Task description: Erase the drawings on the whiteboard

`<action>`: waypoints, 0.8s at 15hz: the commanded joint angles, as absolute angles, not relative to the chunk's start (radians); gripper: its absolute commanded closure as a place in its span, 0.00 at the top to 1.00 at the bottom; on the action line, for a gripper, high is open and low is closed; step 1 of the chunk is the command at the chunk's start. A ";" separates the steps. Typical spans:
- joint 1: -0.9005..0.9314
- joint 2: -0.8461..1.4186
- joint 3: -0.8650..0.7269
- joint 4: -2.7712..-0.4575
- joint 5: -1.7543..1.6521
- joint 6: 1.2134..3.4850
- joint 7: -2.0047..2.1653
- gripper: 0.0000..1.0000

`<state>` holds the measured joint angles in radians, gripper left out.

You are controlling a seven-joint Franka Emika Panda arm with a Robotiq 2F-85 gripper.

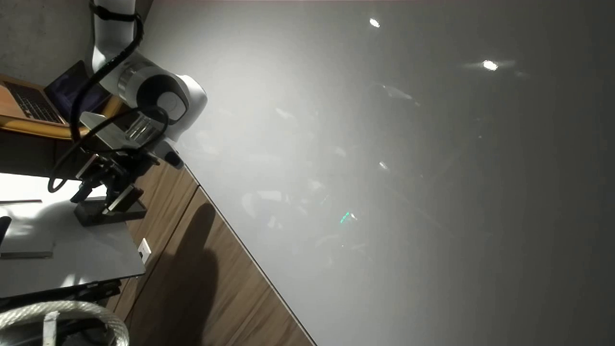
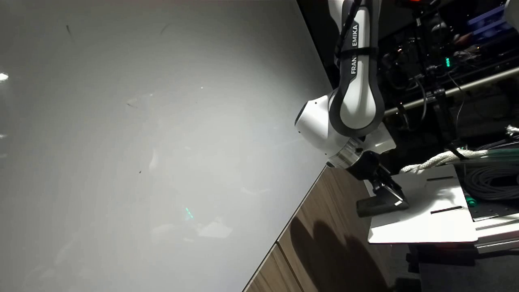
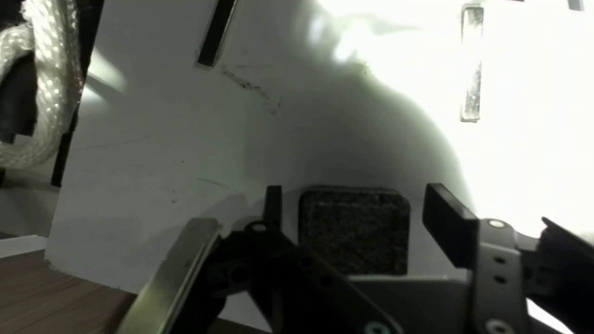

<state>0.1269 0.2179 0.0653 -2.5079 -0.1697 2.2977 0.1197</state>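
Set wide apart, the empty jaws stand either side of a dark block (image 3: 356, 228), clear of it. Under them lies the worktop (image 3: 125, 185). Past a wood panel (image 1: 250, 298), the board (image 1: 456, 269) fills most of both exterior views; in an exterior view, thin strokes (image 2: 68, 29) mark it, too faint to confirm as the drawings.

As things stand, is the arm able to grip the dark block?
Probably yes: in the wrist view, the block shows between the open jaws, with a gap on each side.
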 commanded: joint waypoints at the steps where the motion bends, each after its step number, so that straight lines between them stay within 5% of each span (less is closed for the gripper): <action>1: 0.129 0.218 0.053 -2.503 -0.220 2.292 0.154 0.85; 6: 0.126 0.217 0.068 -2.504 -0.189 2.294 0.131 0.77; 12: 0.140 0.205 0.092 -2.515 -0.180 2.296 0.137 0.80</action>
